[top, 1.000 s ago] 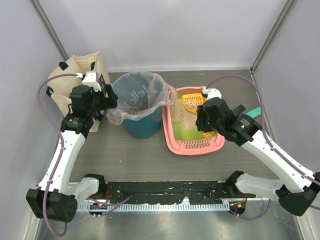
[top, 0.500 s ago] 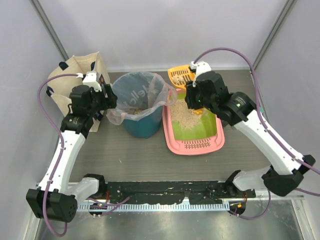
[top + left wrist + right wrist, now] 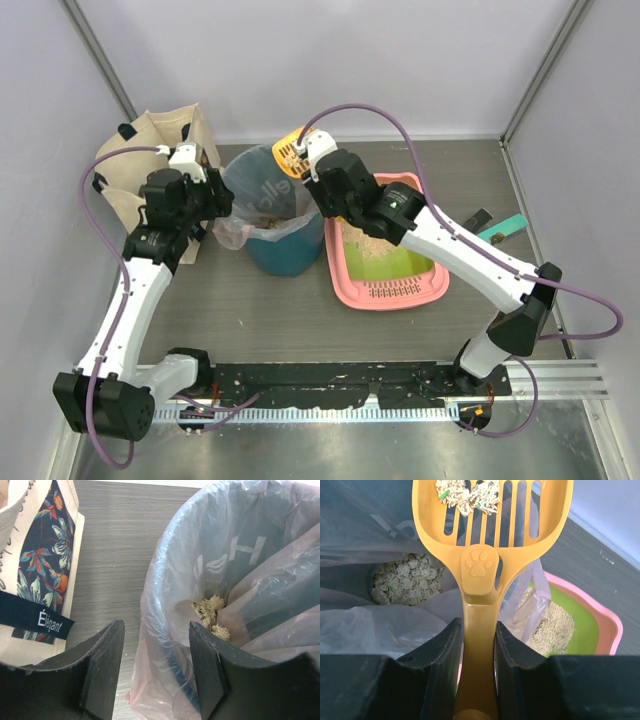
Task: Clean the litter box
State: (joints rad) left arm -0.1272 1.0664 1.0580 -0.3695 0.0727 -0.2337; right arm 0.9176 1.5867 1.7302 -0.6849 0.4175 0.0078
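Note:
The pink litter box (image 3: 386, 293) with a green floor and beige litter lies right of the teal bin (image 3: 285, 252). My right gripper (image 3: 312, 172) is shut on the handle of the orange slotted scoop (image 3: 288, 153), holding it over the bin's far rim. In the right wrist view the scoop (image 3: 492, 510) carries a small clump of litter above the bag-lined bin, and the litter box (image 3: 607, 625) shows at the right. My left gripper (image 3: 216, 205) is open, its fingers astride the bin's bagged left rim (image 3: 155, 645). Clumped litter (image 3: 212, 612) lies in the bin.
A beige tote bag (image 3: 150, 150) with a floral panel stands left of the bin, close to my left arm. A teal-handled tool (image 3: 505, 227) lies at the right of the table. A black rail (image 3: 340, 385) runs along the near edge.
My right arm has lifted the scoop out of the litter box and swung it left to above the bin. The left arm has not moved.

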